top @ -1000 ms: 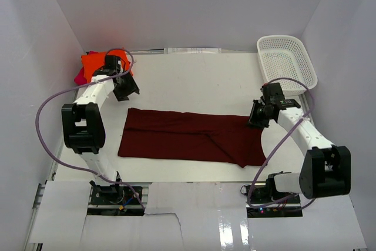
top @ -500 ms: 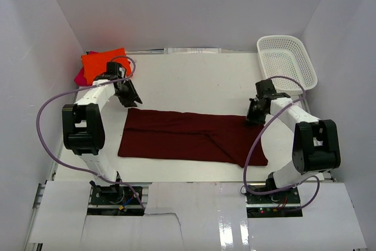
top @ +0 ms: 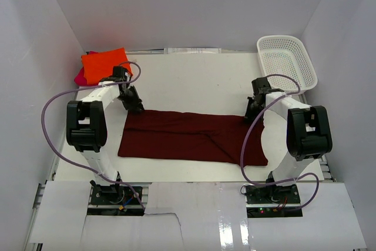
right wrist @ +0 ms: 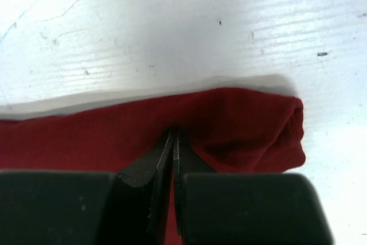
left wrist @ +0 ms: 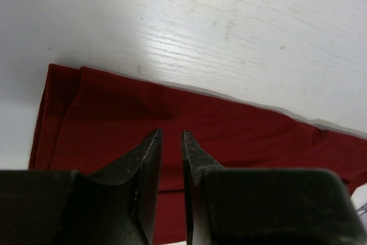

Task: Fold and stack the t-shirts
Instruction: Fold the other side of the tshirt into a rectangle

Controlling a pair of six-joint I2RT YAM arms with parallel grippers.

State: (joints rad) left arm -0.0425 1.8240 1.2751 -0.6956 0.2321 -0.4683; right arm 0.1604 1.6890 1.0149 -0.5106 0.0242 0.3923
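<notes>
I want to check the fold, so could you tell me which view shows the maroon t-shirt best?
The top external view: nearly the whole maroon t-shirt shows there as a long folded band. The left wrist view catches only one end of its far edge, the right wrist view the other.

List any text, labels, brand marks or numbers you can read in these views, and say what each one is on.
No readable text in any view.
Maroon t-shirt: plain, no print or tag showing.
Orange t-shirt: plain.
White basket: no label.
Left arm and right arm: no legible markings; anything on them is too small to read.
</notes>
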